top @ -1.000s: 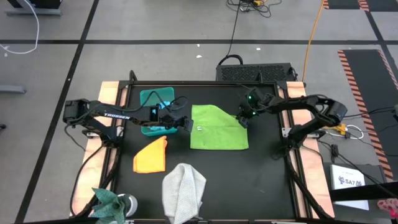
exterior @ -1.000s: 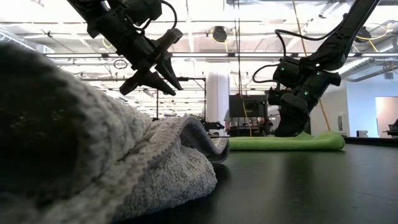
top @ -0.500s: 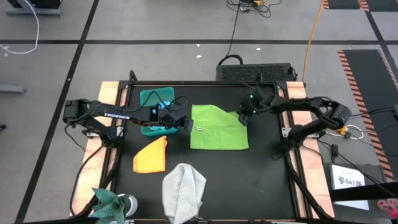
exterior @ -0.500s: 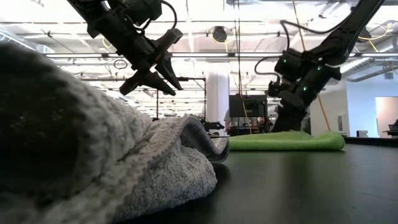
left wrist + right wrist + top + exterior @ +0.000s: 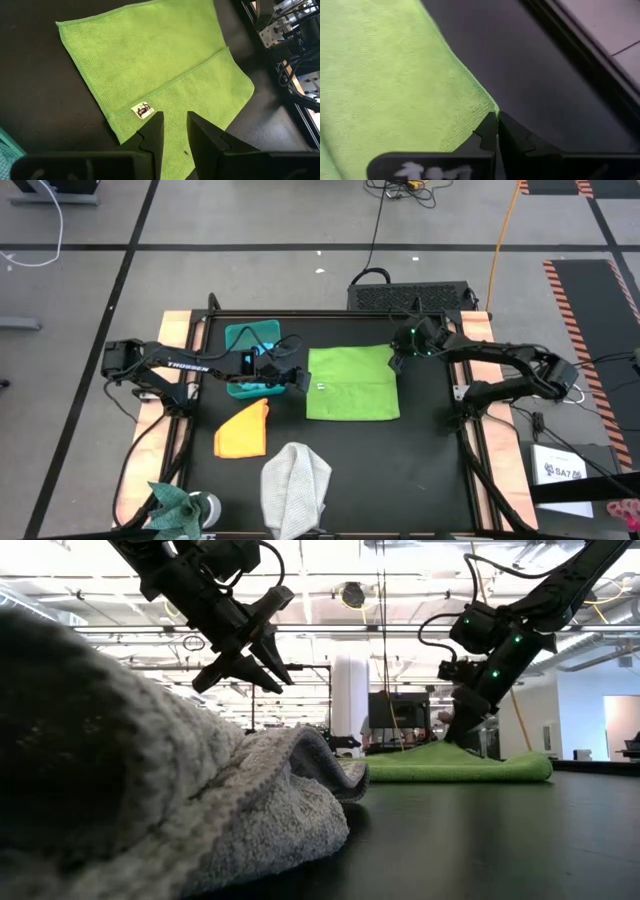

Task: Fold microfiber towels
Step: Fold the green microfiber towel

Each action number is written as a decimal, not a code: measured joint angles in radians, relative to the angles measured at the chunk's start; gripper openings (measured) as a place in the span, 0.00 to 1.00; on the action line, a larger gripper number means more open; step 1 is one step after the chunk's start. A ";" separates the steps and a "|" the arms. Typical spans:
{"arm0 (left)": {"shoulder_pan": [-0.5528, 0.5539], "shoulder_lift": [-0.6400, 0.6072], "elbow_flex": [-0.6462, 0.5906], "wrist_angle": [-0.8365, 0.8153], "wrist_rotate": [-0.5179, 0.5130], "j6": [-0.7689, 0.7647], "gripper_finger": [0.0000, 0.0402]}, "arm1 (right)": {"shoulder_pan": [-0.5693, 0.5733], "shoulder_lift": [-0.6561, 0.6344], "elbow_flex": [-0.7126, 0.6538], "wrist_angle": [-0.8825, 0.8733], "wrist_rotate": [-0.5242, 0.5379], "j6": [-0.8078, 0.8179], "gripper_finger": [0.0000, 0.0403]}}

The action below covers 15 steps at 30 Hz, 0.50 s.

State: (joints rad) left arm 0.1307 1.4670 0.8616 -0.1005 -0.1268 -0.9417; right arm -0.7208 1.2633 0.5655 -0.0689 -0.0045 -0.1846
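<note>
The black counter (image 5: pixel 430 450) fills the middle of a big open workshop, concrete floor all round, cables trailing behind the far edge, and bright ceiling lights showing in the low view. On it, largest first: the lime green towel (image 5: pixel 350 383) lies spread near the middle, toward the far edge, with a fold line across it and its small label facing up, so it looks half folded already. The light grey towel (image 5: pixel 296 485) sits crumpled at the near edge, bulking up right in front of the low camera. The orange-yellow towel (image 5: pixel 243 430) lies folded left of centre, and a teal towel (image 5: pixel 172 502) is bunched at the near left corner. A teal bin (image 5: pixel 244 337) stands near the far edge, left of the green towel, and there seems to be a light blue cloth inside, though that's hard to make out. Now the action: the right pincer (image 5: pixel 497 122) has its fingers shut tight on the green towel's far right corner, lifting it slightly off the counter, presumably to pull that corner out flat. The left pincer (image 5: pixel 297 379) hangs some way above the towel's left edge by the label, fingers part open and holding nothing, well placed, I'd say, to pin or grab that side.
</note>
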 joint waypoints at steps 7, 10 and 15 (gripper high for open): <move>0.000 0.000 0.000 0.000 -0.001 0.002 0.21 | 0.000 0.000 0.000 -0.008 0.006 -0.022 0.01; 0.000 0.000 0.000 0.000 -0.005 0.009 0.21 | 0.000 0.000 0.000 -0.011 0.009 -0.022 0.04; 0.000 0.000 0.000 0.000 -0.005 0.023 0.21 | 0.000 0.000 0.000 -0.012 0.023 -0.022 0.13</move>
State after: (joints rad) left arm 0.1307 1.4670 0.8616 -0.1005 -0.1322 -0.9185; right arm -0.7203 1.2629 0.5655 -0.0811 0.0188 -0.2070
